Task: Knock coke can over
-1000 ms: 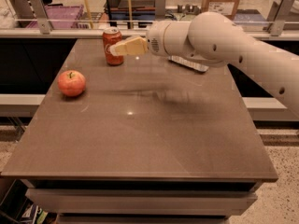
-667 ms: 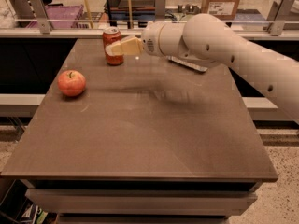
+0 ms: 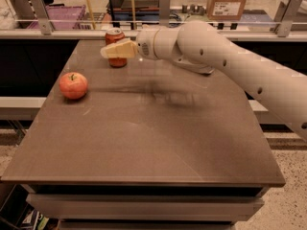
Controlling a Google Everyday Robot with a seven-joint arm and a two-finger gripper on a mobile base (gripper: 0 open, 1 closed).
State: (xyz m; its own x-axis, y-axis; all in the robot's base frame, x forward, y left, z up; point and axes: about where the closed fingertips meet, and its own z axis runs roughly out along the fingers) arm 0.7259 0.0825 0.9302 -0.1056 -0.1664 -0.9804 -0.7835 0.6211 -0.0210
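The red coke can [image 3: 114, 36] stands upright at the back left of the brown table [image 3: 158, 143]. My gripper [image 3: 107, 52] reaches in from the right on its white arm [image 3: 225, 56]. Its cream fingers are wide open across the front of the can's middle. They hide part of the can. I cannot tell if they touch it. The fingers hold nothing.
A red apple [image 3: 73, 85] lies near the table's left edge, in front of the can. A pale flat object [image 3: 197, 69] lies under the arm at the back. A railing with posts [image 3: 165, 8] and shelves with boxes run behind the table.
The gripper has slid a little to the left, across the front of the can. The can still stands upright in the same spot. The apple has not moved.
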